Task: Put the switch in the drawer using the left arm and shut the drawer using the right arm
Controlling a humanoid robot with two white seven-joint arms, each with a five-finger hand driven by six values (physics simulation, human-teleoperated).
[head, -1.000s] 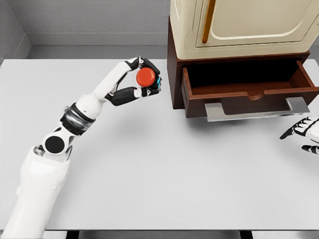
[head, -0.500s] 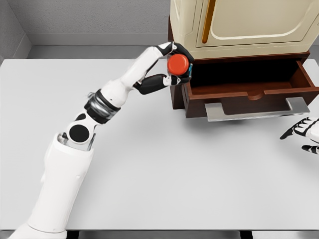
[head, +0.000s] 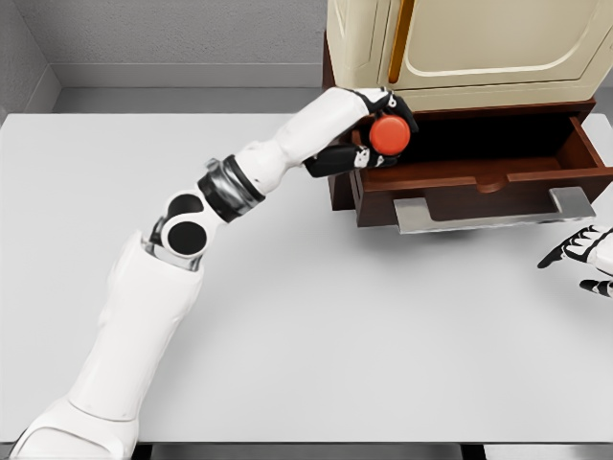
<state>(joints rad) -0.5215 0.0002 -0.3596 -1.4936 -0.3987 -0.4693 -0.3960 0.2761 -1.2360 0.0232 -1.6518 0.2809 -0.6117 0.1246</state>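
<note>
The left hand (head: pixel 381 134) is clamped on the red switch (head: pixel 390 135), holding it over the open drawer's (head: pixel 479 177) left end. The right hand (head: pixel 586 257), fingers spread, sits right of the drawer handle (head: pixel 493 213).

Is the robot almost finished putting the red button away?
About halfway. Picked up: the left hand holds the red switch over the open drawer's left end. Left: let it go inside. The right hand rests at the table's right edge and hasn't pushed the drawer shut.
</note>
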